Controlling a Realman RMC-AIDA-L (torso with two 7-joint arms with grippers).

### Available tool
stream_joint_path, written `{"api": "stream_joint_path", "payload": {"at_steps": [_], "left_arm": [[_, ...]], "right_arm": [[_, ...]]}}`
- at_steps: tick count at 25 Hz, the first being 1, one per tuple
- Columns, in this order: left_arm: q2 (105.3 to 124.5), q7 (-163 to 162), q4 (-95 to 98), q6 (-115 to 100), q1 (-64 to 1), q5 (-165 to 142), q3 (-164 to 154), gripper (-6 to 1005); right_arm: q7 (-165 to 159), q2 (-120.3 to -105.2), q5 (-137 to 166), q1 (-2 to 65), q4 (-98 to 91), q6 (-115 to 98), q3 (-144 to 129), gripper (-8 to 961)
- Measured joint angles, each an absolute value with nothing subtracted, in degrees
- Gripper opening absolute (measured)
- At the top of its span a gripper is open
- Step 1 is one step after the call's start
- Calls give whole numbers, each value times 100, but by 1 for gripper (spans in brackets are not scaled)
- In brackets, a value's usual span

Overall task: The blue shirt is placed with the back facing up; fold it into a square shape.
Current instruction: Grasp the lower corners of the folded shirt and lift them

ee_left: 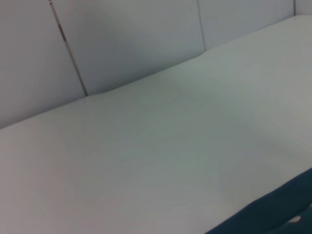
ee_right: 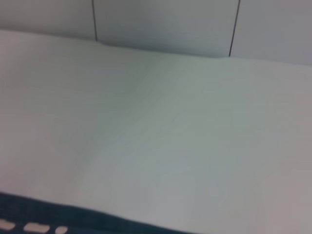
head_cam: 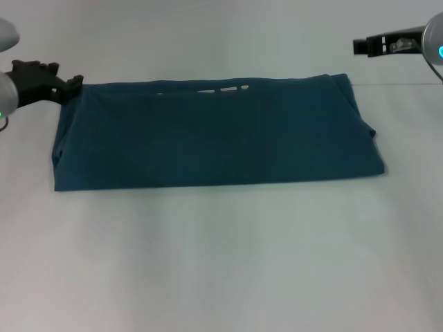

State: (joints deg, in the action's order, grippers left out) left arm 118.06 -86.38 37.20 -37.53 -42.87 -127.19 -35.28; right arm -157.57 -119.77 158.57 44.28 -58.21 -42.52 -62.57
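The blue shirt (head_cam: 214, 135) lies folded into a wide flat rectangle across the middle of the white table (head_cam: 221, 263). Its long edges run left to right, and small white gaps show along its far edge. My left gripper (head_cam: 73, 84) is raised over the shirt's far left corner. My right gripper (head_cam: 360, 45) hangs raised beyond the far right corner, apart from the shirt. A strip of the blue shirt (ee_left: 273, 217) shows in the left wrist view, and the shirt's far edge (ee_right: 97, 222) shows in the right wrist view.
Bare white table (head_cam: 221, 263) stretches in front of the shirt and behind it. A pale panelled wall (ee_right: 165, 24) stands along the table's far side. Nothing else lies on the table.
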Motion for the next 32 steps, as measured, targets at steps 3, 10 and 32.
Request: {"api": "stream_joint_path", "payload": {"at_steps": [3, 10, 32], "left_arm": [[11842, -8698, 3774, -3748, -4178, -12721, -3503, 385], [11843, -9590, 4309, -4767, -3786, -12776, -3691, 575], [11672, -11635, 4699, -6334, -3655, -14756, -3620, 567]], "right_arm": [[-15761, -11986, 15846, 4371, -5835, -4421, -6269, 498], [-15761, -12019, 15301, 3768, -6396, -4392, -6554, 825], [-15306, -12014, 14697, 3134, -5891, -3625, -7483, 915]]}}
